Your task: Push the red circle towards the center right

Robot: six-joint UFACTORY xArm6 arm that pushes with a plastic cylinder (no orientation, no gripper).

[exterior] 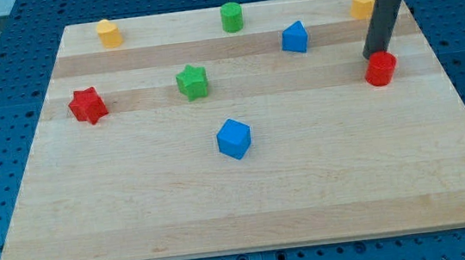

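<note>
The red circle [380, 68] is a short red cylinder standing near the board's right edge, a little above mid-height. My tip [375, 54] is at the end of the dark rod coming down from the view's top right. It sits just above the red circle's top-left rim, touching it or very nearly so. A yellow block [363, 3] stands partly hidden behind the rod near the top right corner.
On the wooden board [248, 197] also stand a blue block [294, 37] top centre-right, a green cylinder [231, 16] top centre, a yellow block [108, 32] top left, a green star [193, 81], a red star [87, 105] at left and a blue cube [233, 138] in the centre.
</note>
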